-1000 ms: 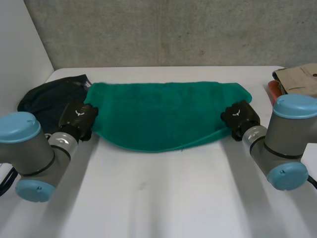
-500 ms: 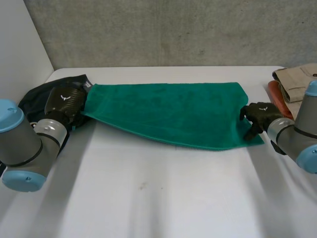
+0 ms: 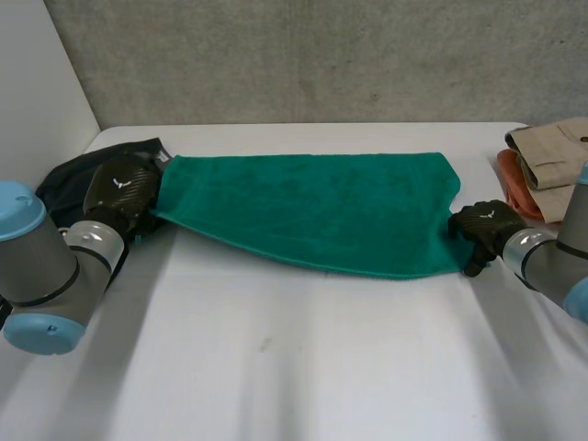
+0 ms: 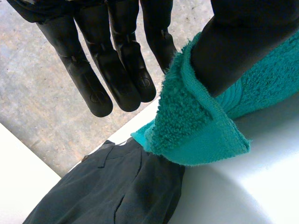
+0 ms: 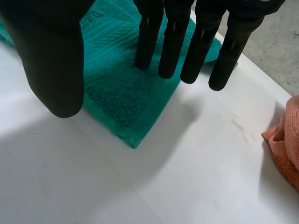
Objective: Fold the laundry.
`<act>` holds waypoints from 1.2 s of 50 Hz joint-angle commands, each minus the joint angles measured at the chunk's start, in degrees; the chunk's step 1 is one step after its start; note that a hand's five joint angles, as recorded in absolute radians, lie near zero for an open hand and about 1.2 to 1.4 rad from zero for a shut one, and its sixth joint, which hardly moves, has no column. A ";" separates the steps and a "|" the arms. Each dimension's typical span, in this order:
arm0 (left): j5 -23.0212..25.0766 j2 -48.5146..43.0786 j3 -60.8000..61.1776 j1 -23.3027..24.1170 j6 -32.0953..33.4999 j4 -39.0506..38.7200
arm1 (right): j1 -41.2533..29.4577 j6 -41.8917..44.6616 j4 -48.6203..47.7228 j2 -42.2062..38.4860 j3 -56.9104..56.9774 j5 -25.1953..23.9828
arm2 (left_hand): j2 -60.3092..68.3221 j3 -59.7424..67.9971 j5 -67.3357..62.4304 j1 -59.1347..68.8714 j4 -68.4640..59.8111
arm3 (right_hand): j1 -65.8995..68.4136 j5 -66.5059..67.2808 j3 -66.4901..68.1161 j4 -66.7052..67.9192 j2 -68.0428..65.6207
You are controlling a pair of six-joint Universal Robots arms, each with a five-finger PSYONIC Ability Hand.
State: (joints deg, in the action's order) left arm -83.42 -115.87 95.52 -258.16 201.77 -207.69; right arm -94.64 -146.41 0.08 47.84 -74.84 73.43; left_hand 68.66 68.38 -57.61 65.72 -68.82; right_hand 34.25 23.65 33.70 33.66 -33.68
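Observation:
The green towel (image 3: 312,211) lies spread in a long band across the back half of the white table (image 3: 294,367). My left hand (image 3: 119,188) is at its left end. In the left wrist view the thumb presses a corner of the towel (image 4: 196,126) against the straight fingers (image 4: 117,70), lifted a little off the table. My right hand (image 3: 487,230) is at the towel's right near corner. Its fingers (image 5: 173,42) hang straight and spread above that corner (image 5: 117,88), with the thumb apart and nothing held.
A dark garment (image 3: 83,184) is heaped at the back left, right under and beside my left hand (image 4: 117,186). Folded beige clothes (image 3: 551,152) sit on an orange cloth (image 3: 514,184) at the right edge, close to my right hand (image 5: 285,144).
The towel hung bowed between both hands a second ago; it now lies stretched flat. The right hand let go of its corner and opened. The left hand moved left, keeping its grip.

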 commanded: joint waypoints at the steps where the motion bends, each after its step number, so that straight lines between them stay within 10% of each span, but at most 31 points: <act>1: 0.01 0.20 0.02 0.02 -0.15 0.09 | -0.37 0.77 -1.05 -2.31 2.15 0.31 | 11.34 11.62 -12.39 14.28 -11.18 | 7.37 7.97 7.92 7.96 -7.94; 28: 0.18 0.73 0.19 -0.33 -0.24 0.18 | -3.09 0.68 -1.58 -6.44 10.50 1.98 | 11.34 11.62 -12.39 14.28 -11.18 | 9.56 10.16 10.11 10.14 -10.13; 40: 0.01 1.87 0.46 -0.50 0.03 2.46 | -3.01 0.60 -2.11 -5.22 10.68 2.77 | 11.34 11.62 -12.39 14.28 -11.18 | 45.75 46.35 46.30 46.34 -46.32; 60: 4.31 18.84 13.47 -5.25 21.20 41.47 | 6.22 33.73 28.93 23.87 -17.44 4.98 | 11.34 11.62 -12.39 14.28 -11.18 | 45.75 46.35 46.30 46.34 -46.32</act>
State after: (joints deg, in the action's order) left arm -80.82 -99.50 107.06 -262.09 216.07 -176.73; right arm -90.51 -118.80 23.56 65.43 -87.10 78.59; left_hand 68.66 68.38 -57.62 65.71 -68.83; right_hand 64.81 56.07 67.88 68.42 -67.38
